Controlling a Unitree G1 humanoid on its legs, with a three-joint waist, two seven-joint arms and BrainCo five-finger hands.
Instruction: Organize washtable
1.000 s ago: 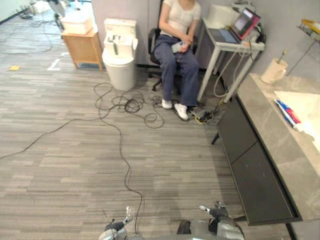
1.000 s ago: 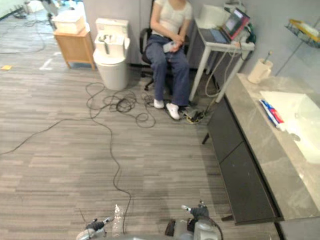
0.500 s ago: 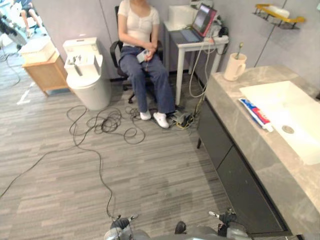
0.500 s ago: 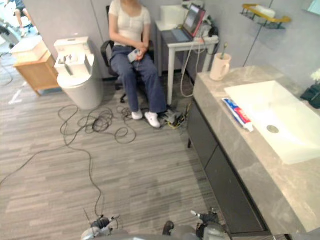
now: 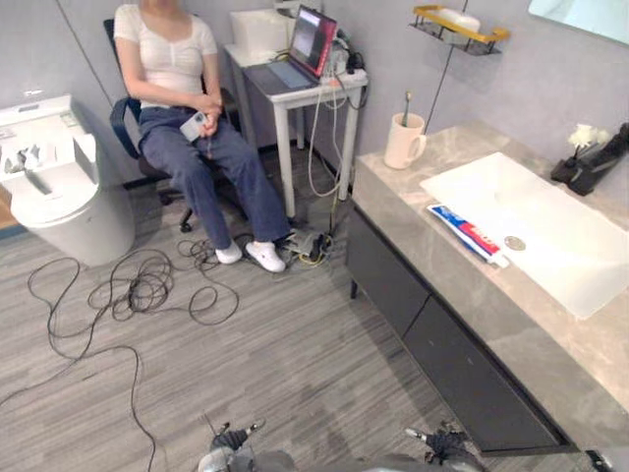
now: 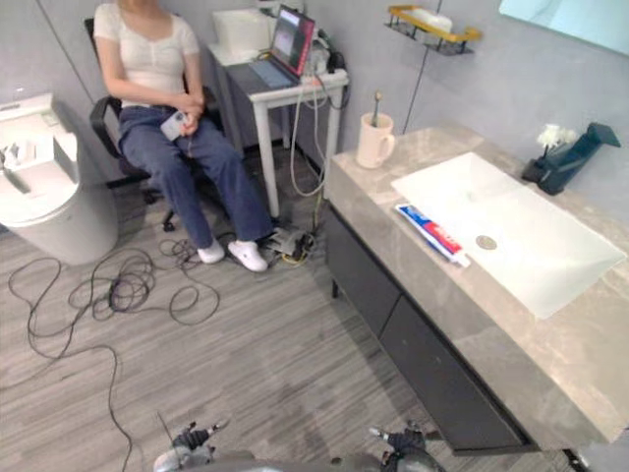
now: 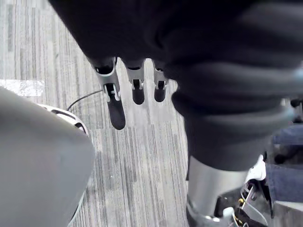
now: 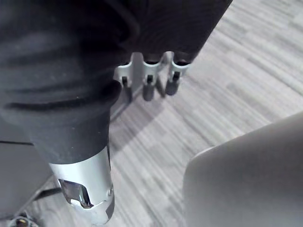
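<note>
The grey stone washtable [image 5: 447, 280] runs along the right, with a white basin [image 5: 550, 221] set in it. A red, white and blue toothpaste tube [image 5: 468, 234] lies on the counter at the basin's near edge. A cream cup [image 5: 403, 143] holding a toothbrush [image 5: 406, 101] stands at the counter's far end. A dark holder with a white flower [image 5: 590, 162] sits behind the basin. My left hand [image 7: 117, 111] and right hand [image 8: 148, 87] hang over the floor, fingers straight, holding nothing, well short of the counter.
A person [image 5: 182, 88] sits on a chair beside a small white table with a laptop [image 5: 300, 54]. A toilet [image 5: 49, 192] stands at the left. Loose black cables [image 5: 138, 290] lie across the floor. A yellow wall shelf [image 5: 460, 25] hangs above the counter.
The camera has swung to the right, so more of the washtable and basin now shows and the toilet sits at the left edge. Nothing on the counter has moved.
</note>
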